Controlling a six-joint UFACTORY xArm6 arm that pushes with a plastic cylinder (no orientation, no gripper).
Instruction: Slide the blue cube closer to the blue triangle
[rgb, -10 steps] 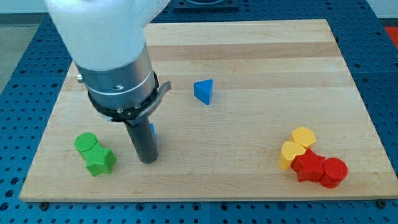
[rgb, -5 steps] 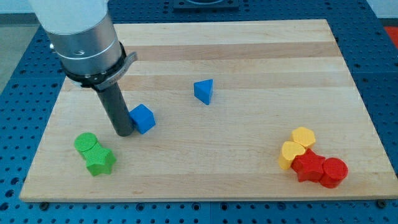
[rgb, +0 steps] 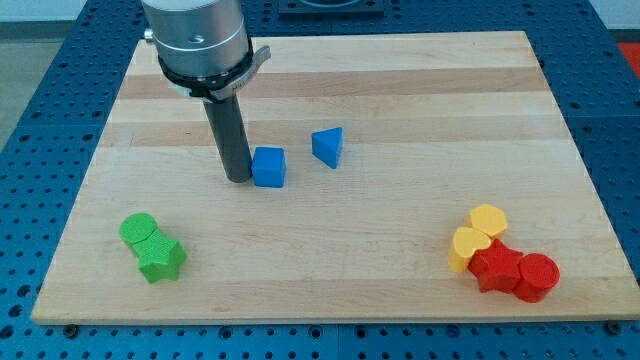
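Note:
The blue cube (rgb: 268, 167) sits on the wooden board (rgb: 400, 100) left of centre. The blue triangle (rgb: 327, 146) lies a short way to its upper right, with a small gap between them. My tip (rgb: 238, 178) rests on the board right against the cube's left side. The dark rod rises from it to the arm's grey cuff (rgb: 200, 40) at the view's top.
A green cylinder (rgb: 137, 230) and a green star-shaped block (rgb: 162, 258) touch at the lower left. At the lower right, two yellow blocks (rgb: 478, 234) and two red blocks (rgb: 515, 272) form a cluster near the board's bottom edge.
My tip has swung from the cube's lower left and pushed it up and to the right. The blue cube now lies much nearer the blue triangle. The other blocks have not moved.

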